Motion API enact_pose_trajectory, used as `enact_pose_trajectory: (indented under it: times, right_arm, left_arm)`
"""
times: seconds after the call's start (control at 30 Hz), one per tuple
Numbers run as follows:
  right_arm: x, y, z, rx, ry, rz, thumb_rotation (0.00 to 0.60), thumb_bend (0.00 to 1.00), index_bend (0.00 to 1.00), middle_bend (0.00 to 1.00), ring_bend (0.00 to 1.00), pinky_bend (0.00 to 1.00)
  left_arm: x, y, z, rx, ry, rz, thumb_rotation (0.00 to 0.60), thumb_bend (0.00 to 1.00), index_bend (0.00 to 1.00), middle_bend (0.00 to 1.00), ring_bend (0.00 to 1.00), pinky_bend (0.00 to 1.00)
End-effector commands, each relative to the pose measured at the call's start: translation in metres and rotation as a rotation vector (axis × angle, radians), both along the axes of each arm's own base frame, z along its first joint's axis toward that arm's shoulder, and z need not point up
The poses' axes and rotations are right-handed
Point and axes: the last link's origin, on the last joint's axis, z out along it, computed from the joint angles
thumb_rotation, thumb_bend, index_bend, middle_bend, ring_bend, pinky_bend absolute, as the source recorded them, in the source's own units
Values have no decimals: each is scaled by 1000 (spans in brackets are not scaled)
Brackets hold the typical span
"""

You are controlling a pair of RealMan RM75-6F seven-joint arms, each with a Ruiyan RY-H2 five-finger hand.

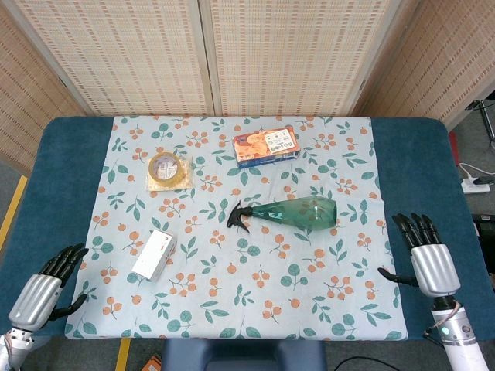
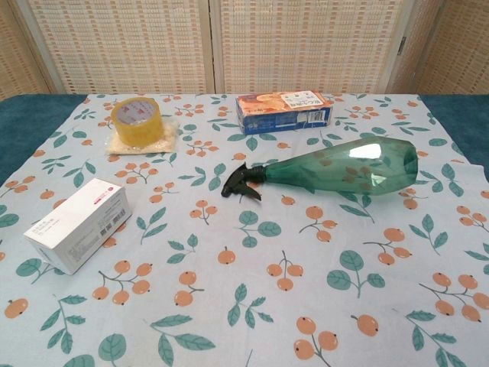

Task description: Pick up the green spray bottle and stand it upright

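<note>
The green spray bottle (image 1: pixel 296 212) (image 2: pixel 344 167) lies on its side on the floral cloth, its black nozzle pointing left and its wide base to the right. My right hand (image 1: pixel 424 257) hovers at the cloth's right edge, below and right of the bottle, fingers spread and holding nothing. My left hand (image 1: pixel 45 284) sits at the near left corner, far from the bottle, fingers apart and empty. Neither hand shows in the chest view.
A roll of yellow tape (image 1: pixel 168 170) (image 2: pixel 136 122) sits at the back left. An orange and blue box (image 1: pixel 266 147) (image 2: pixel 283 111) lies behind the bottle. A white box (image 1: pixel 154 254) (image 2: pixel 77 224) rests at the near left. The floral cloth (image 1: pixel 247 309) covers a blue table (image 1: pixel 421 154).
</note>
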Motion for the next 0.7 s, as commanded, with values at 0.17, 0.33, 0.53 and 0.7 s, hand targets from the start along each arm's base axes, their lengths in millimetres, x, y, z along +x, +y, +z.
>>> enact_pose_trajectory:
  times: [0.17, 0.33, 0.53, 0.7]
  right_arm:
    - [-2, 1, 1, 0, -14, -16, 600, 0, 21, 75, 0, 0]
    - [-1, 1, 0, -2, -17, -15, 600, 0, 21, 75, 0, 0]
    - [24, -46, 9, 16, -6, -8, 600, 0, 52, 76, 0, 0]
    - [78, -103, 13, 83, -30, -1, 600, 0, 146, 110, 0, 0]
  left_arm:
    - [-1, 1, 0, 6, -10, 11, 600, 262, 0, 0, 0, 163]
    - [-1, 1, -1, 6, -10, 11, 600, 262, 0, 0, 0, 163]
    - [-1, 1, -1, 2, -10, 24, 600, 263, 0, 0, 0, 163]
    - [-1, 0, -1, 6, -11, 30, 600, 262, 0, 0, 0, 164]
